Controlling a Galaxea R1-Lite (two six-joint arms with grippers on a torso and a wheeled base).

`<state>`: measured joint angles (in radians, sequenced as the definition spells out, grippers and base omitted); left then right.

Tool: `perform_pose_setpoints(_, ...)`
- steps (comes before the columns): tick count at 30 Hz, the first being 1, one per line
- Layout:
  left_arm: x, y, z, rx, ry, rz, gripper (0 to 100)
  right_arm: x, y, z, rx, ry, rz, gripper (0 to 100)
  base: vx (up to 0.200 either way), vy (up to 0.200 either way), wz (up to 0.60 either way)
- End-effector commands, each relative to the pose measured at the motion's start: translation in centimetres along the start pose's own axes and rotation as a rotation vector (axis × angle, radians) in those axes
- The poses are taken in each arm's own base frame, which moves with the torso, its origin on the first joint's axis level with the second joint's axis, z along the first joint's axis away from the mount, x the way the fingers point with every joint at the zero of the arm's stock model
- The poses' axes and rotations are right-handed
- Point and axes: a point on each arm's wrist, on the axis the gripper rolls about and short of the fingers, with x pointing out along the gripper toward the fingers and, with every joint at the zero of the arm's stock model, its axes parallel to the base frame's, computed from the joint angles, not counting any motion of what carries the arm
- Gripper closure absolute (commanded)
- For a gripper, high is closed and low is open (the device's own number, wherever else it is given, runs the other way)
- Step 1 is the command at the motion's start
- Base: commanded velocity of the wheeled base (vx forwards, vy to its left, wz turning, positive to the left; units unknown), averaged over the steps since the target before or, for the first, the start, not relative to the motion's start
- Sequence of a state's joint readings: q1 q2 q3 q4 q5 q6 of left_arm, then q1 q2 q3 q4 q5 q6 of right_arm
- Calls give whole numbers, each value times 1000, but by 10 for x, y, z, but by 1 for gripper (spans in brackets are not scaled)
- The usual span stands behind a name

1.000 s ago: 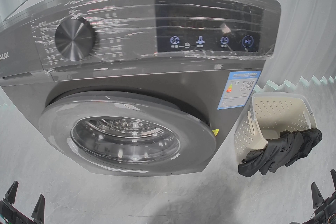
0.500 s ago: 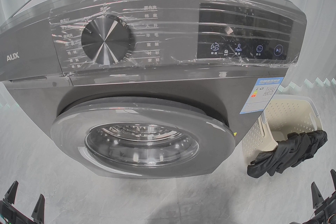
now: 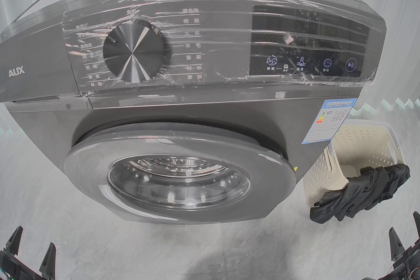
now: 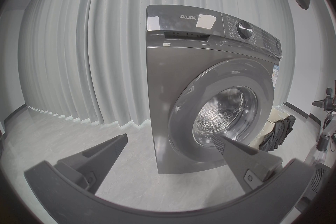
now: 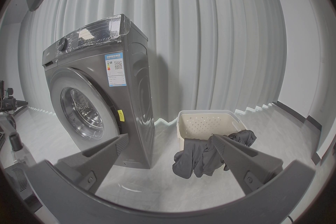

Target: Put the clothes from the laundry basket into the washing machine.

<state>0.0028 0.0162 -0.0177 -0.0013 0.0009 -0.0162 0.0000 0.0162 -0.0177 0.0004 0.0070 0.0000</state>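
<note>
A grey front-loading washing machine point(image 3: 188, 88) stands before me, its round glass door point(image 3: 179, 180) shut. To its right sits a cream perforated laundry basket point(image 3: 372, 143) with dark clothes point(image 3: 361, 193) draped over its front rim. The basket point(image 5: 206, 123) and the clothes point(image 5: 199, 156) also appear in the right wrist view, and the machine point(image 4: 210, 95) in the left wrist view. My left gripper point(image 3: 30, 250) is low at the bottom left, open and holding nothing. My right gripper point(image 3: 407, 237) is low at the bottom right, open, a little in front of the basket.
Pale pleated curtains point(image 5: 210, 32) hang behind the machine and the basket. Grey floor point(image 3: 210, 246) spreads out in front of the machine. A dark baseboard point(image 5: 294, 114) runs along the right wall.
The whole head view has shifted: the camera moved, so the machine and the basket sit further right in the picture. Both grippers keep their places at the bottom corners.
</note>
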Motion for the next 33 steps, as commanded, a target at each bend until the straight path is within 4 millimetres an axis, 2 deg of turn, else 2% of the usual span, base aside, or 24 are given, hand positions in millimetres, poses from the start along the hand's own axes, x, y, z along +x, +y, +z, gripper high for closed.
perform_pose_setpoints(1, 0, 0, -5, 1, 0, 1, 0, 0, 0, -5, 0, 1, 1, 0, 0, 0, 0)
perform_pose_setpoints(14, 0, 0, -5, 1, 0, 1, 0, 0, 0, -5, 2, 3, 1, 0, 0, 0, 0)
perform_pose_setpoints(17, 0, 0, -5, 1, 0, 1, 0, 0, 0, -5, 0, 1, 1, 0, 0, 0, 600)
perform_pose_setpoints(33, 0, 0, -5, 1, 0, 1, 0, 0, 0, -5, 2, 3, 1, 0, 0, 0, 0)
